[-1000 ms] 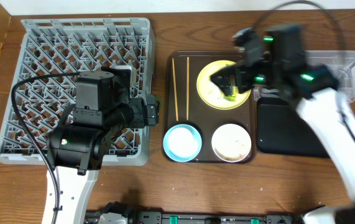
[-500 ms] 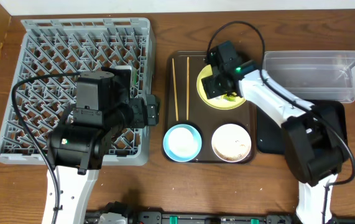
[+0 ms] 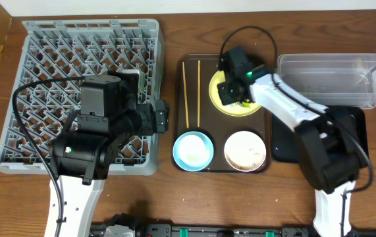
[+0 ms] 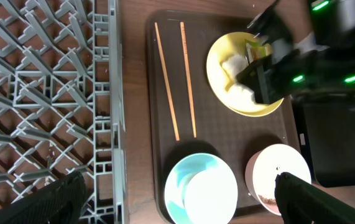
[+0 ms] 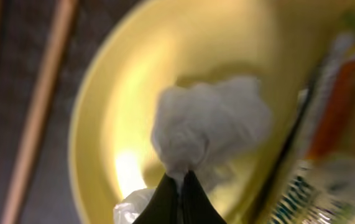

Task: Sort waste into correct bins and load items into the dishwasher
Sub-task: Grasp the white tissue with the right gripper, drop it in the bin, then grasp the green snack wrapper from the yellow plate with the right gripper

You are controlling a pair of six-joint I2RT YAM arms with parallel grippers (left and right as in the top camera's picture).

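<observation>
The crumpled white tissue [image 5: 208, 124] lies on the yellow plate [image 5: 121, 112], in the middle of the right wrist view. The right gripper [image 5: 178, 186] is down on it, its fingers pressed almost together and pinching the tissue's lower edge. This view is blurred. Just to the right of the tissue, on the same plate, lies the green-and-yellow snack wrapper [image 5: 326, 124].

From overhead, the plate sits in the upper right part of the brown serving tray [image 3: 214, 125]. The two chopsticks [image 3: 186, 92] lie along the tray's left side, and the blue bowl [image 3: 193, 150] and the white bowl [image 3: 245, 150] stand in its lower half. The clear tub [image 3: 332, 79] and the black tray [image 3: 283, 141] lie to the right of the serving tray. The grey dish rack [image 3: 56, 59] fills the left of the frame. The left gripper [image 4: 178, 183] hangs over the rack's right edge with its fingers spread wide, holding nothing.
</observation>
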